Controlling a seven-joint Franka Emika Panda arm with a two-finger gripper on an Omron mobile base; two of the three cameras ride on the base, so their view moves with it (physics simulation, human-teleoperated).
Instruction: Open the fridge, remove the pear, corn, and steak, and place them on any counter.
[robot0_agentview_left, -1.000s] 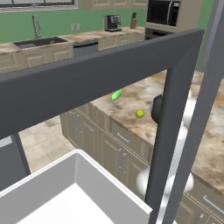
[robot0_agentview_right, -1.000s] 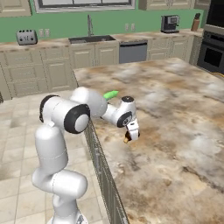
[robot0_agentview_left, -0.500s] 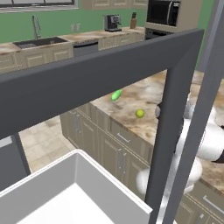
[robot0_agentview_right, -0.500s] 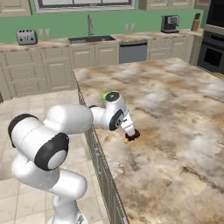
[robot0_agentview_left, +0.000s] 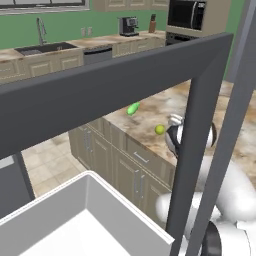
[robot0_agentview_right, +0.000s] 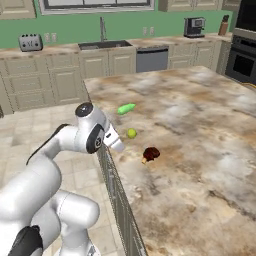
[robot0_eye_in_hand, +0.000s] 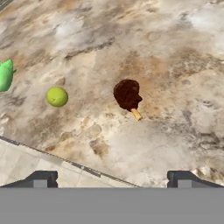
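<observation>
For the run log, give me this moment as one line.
gripper: open, empty | steak, pear, corn: all on counter, apart | phase: all three placed

Counter (robot0_agentview_right: 200, 150) bears pear (robot0_agentview_right: 131, 133), corn (robot0_agentview_right: 126, 108), steak (robot0_agentview_right: 151, 154) (apart).

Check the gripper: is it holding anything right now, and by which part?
Nothing is held. The gripper is open, its fingertips wide apart above the counter. The steak, pear and corn all lie loose on the stone.
</observation>
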